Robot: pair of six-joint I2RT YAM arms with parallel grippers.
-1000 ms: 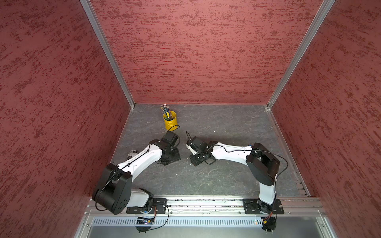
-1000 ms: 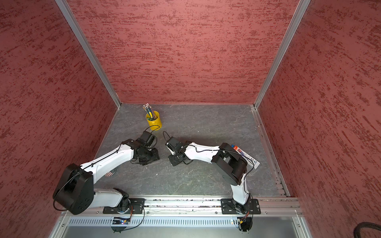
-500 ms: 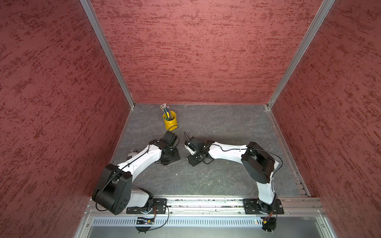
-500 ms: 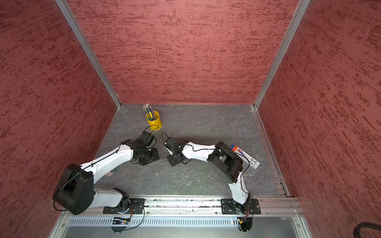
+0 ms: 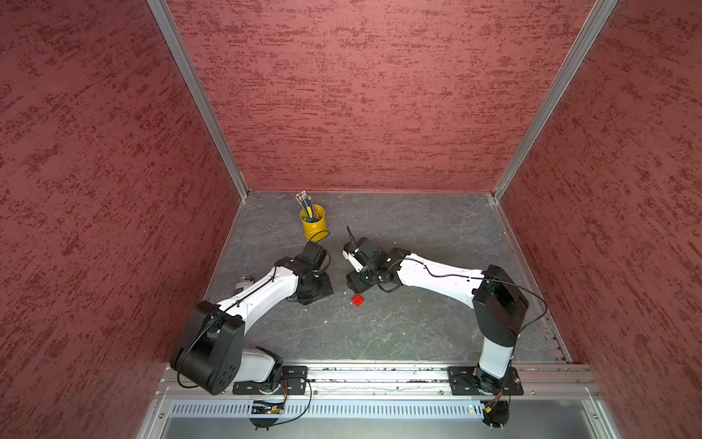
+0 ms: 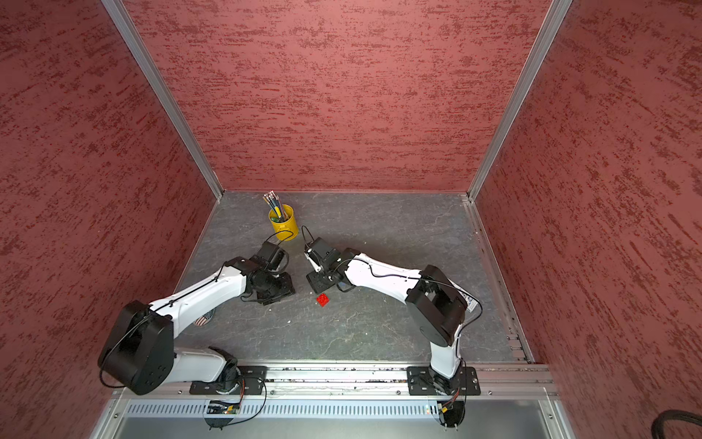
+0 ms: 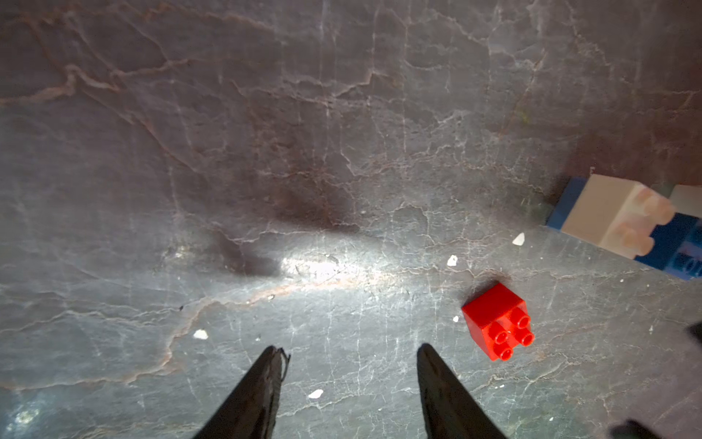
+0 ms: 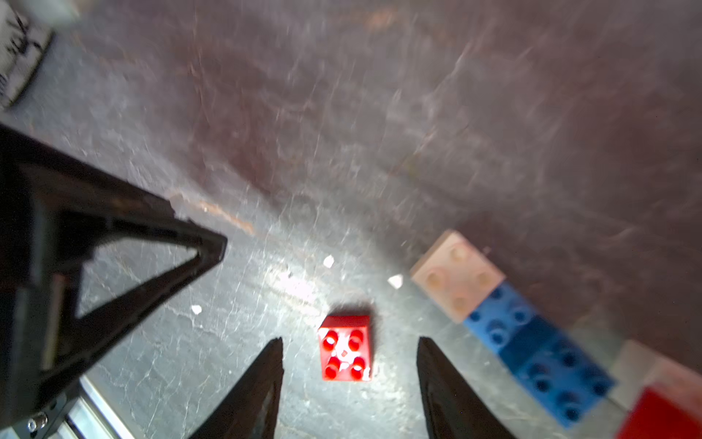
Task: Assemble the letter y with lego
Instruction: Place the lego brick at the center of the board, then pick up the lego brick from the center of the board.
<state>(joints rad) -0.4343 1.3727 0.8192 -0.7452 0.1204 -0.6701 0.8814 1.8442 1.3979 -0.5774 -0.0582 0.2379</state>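
We see right gripper (image 8: 349, 341) apart, red brick (image 8: 345, 351) loose on counter (image 7: 342, 152) just beside it; left gripper (image 7: 347, 347) apart, empty.

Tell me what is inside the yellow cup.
Pencils stand in the cup, their ends sticking out above its rim. Their lower parts and the cup's bottom are hidden by its wall.

- Bright red, studs included, for the loose brick (image 8: 345, 347) between the black fingers (image 8: 262, 384) of the right end effector (image 8: 350, 340).
- Pale white brick (image 8: 457, 275) joined to a deep blue bar (image 8: 539, 349), just off to that end effector's side.
- Grey tabletop (image 7: 304, 152), veined with pale cracks and rusty streaks.
- Yellow pencil cup (image 5: 313, 228); mottled dark-red walls (image 5: 361, 95).
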